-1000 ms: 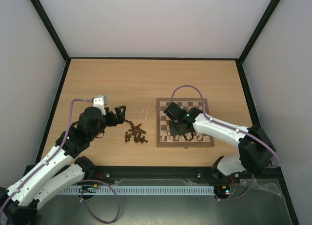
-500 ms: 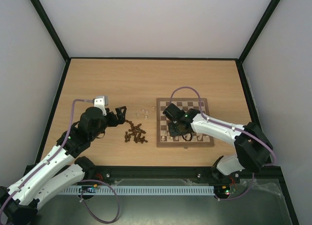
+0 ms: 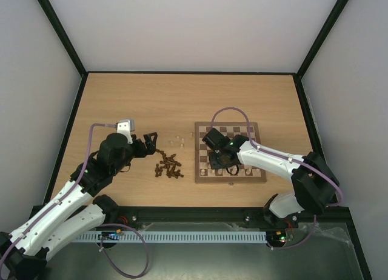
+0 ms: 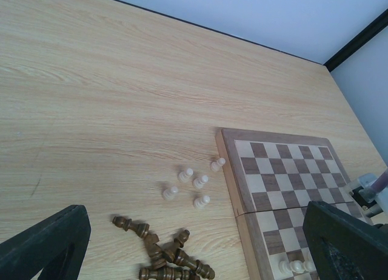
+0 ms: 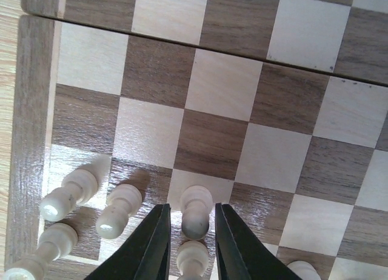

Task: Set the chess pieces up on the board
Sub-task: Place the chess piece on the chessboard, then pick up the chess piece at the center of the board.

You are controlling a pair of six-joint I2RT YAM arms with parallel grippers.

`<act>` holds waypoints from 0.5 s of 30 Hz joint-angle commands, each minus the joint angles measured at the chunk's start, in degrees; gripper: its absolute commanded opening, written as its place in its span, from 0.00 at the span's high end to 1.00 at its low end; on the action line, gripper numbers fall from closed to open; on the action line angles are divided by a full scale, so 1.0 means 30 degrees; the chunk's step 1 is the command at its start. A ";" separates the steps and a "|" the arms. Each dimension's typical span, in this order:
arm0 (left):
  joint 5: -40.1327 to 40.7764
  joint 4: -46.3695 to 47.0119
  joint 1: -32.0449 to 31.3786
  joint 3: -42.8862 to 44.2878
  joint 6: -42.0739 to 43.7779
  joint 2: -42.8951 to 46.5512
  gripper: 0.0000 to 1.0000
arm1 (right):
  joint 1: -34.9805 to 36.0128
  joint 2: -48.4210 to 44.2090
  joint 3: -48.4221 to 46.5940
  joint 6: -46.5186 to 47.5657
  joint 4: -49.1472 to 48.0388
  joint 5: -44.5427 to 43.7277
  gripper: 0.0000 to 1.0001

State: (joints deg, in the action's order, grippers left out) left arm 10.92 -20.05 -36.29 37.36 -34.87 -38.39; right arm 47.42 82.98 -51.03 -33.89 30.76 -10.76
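Note:
The board (image 3: 197,171) lies right of centre, with several pale chess pieces (image 3: 209,168) standing along its near edge. My right gripper (image 3: 222,165) is low over that row. In the right wrist view its fingers (image 5: 159,243) flank an upright pale pawn (image 5: 197,201) on a light square, with thin gaps on both sides, so my right gripper (image 5: 191,208) is open. More pale pieces (image 5: 70,192) stand to its left. My left gripper (image 4: 194,231) is wide open over a heap of dark pieces (image 4: 163,256) lying on the table. Several pale pawns (image 4: 194,186) stand beside the board (image 4: 227,165).
The dark heap (image 3: 168,166) and the loose pale pawns (image 3: 179,137) sit on the wooden table between my left gripper (image 3: 151,142) and the board. Black-framed walls close in the table on the left, right and far sides.
My right gripper's jaws have parted slightly from the pale pawn, which stands on its square. The right arm shifted a little leftward earlier. The left arm has not moved.

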 commanded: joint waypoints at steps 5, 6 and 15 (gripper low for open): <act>-0.0036 0.0272 0.0108 -0.0081 0.0266 -0.0003 0.01 | -0.0036 0.0343 -0.2721 0.0497 0.1857 -0.1162 0.71; -0.0036 0.0254 0.0114 -0.0079 0.0262 -0.0031 0.01 | -0.0054 0.0580 -0.3278 0.0645 0.1971 -0.1298 0.70; 0.0282 -0.0212 0.0111 0.0122 0.0022 0.0682 0.01 | 0.0018 0.3278 -0.6842 0.1859 0.0854 0.0204 0.40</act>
State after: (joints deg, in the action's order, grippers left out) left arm 10.96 -20.12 -36.29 37.39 -34.89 -37.89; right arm 47.42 88.99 -68.27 -30.72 32.77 -12.16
